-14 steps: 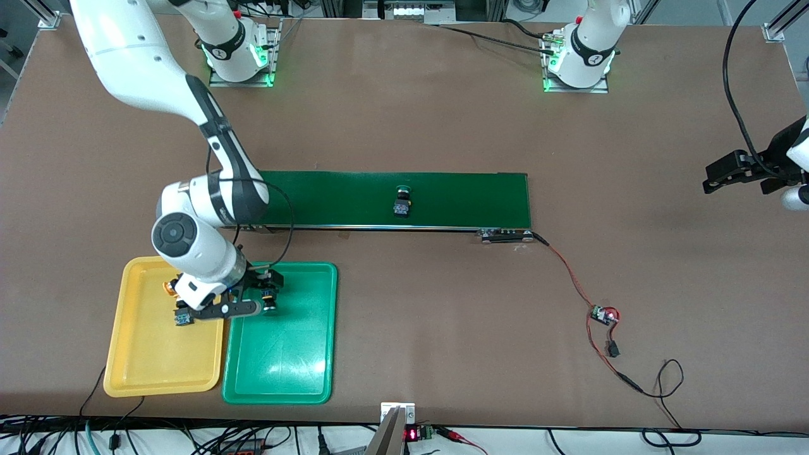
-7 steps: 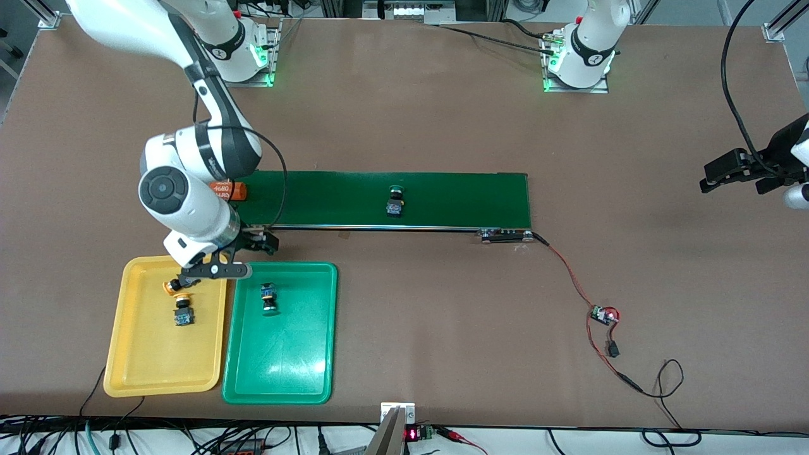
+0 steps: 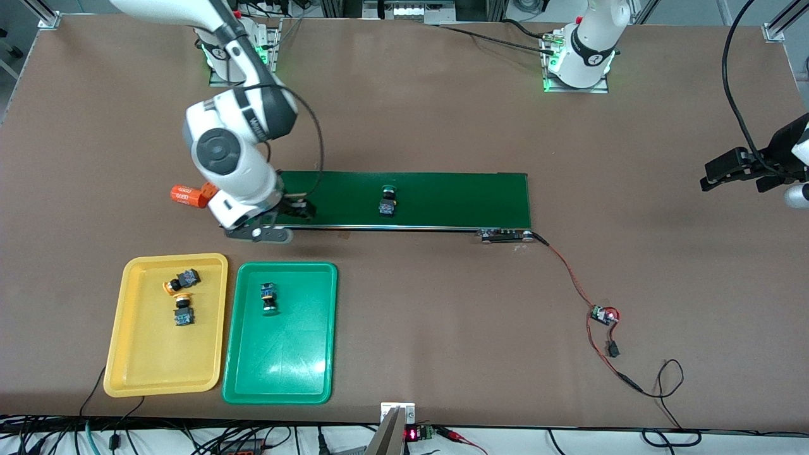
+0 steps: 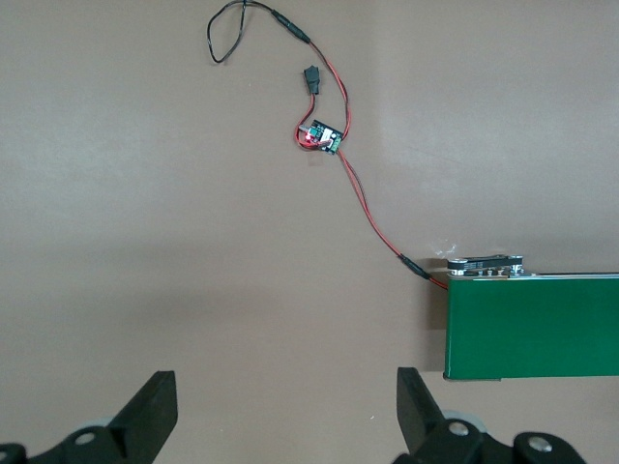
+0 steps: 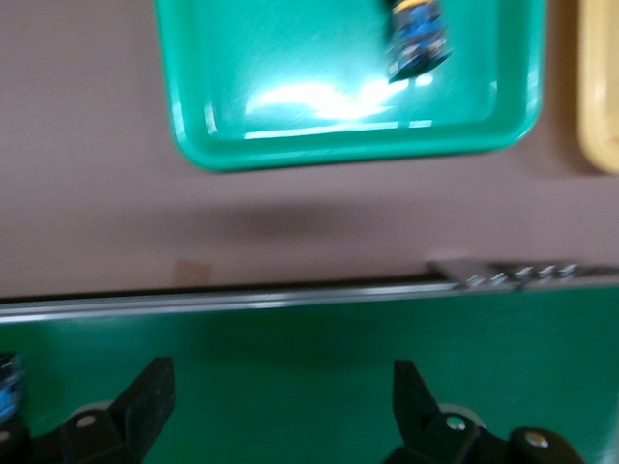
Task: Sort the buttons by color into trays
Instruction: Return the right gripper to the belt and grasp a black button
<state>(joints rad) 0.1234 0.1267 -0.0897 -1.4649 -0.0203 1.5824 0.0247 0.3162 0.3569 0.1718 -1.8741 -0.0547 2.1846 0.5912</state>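
Two yellow-capped buttons [image 3: 181, 282] [image 3: 183, 313] lie in the yellow tray [image 3: 158, 360]. One green-capped button [image 3: 268, 297] lies in the green tray [image 3: 284, 366]; it also shows in the right wrist view [image 5: 418, 39]. Another green-capped button [image 3: 387, 202] rides on the dark-green belt [image 3: 455, 199]. My right gripper [image 3: 294, 212] is open and empty, over the belt's end toward the right arm's side [image 5: 280, 406]. My left gripper [image 3: 736, 172] is open and empty, waiting over bare table past the belt's other end [image 4: 287, 416].
An orange cylinder with white print [image 3: 188, 195] lies on the table beside the belt's end, near the right gripper. A red wire runs from the belt's motor [image 3: 505, 236] to a small circuit board [image 3: 603, 314], also in the left wrist view [image 4: 321, 137].
My right gripper has left the green button in the green tray, risen and moved over to the belt's end. The button on the belt has drifted toward the right arm's end.
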